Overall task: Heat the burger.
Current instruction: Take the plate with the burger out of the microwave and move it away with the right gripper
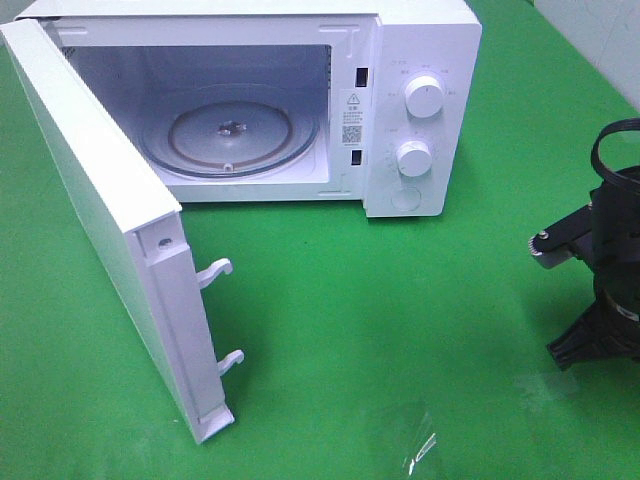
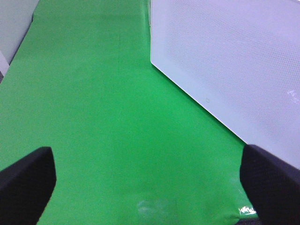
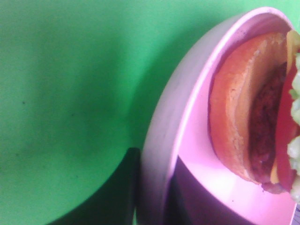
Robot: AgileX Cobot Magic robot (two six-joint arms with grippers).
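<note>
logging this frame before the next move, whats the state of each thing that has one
microwave door: swung wide open
microwave cavity: nothing inside but the glass turntable
upper dial and lower dial: settings too small to read
burger: sitting on the pink plate
right gripper: jaws shut on the pink plate's rim
left gripper: jaws open, holding nothing
</note>
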